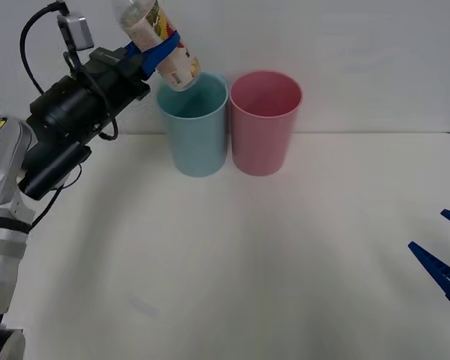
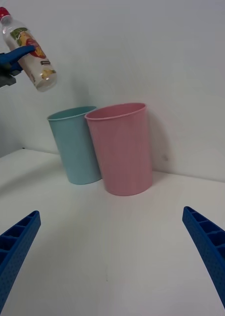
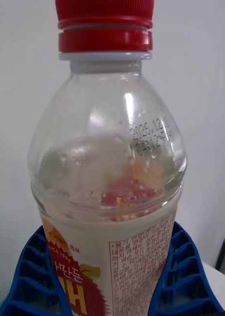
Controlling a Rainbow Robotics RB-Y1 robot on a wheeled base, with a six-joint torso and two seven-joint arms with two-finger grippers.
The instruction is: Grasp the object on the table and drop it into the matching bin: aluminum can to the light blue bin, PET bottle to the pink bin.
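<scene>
The bottle is held aloft, tilted with its base down over the left rim of the blue bin, clamped across its label by the left gripper; we judge that mid-body hold keeps it steady in carry. It belongs in the pink bin, just beside the blue one and possibly touching it, so we expect a further shift sideways before release. The right gripper sits spread and empty over the table, well clear.
</scene>
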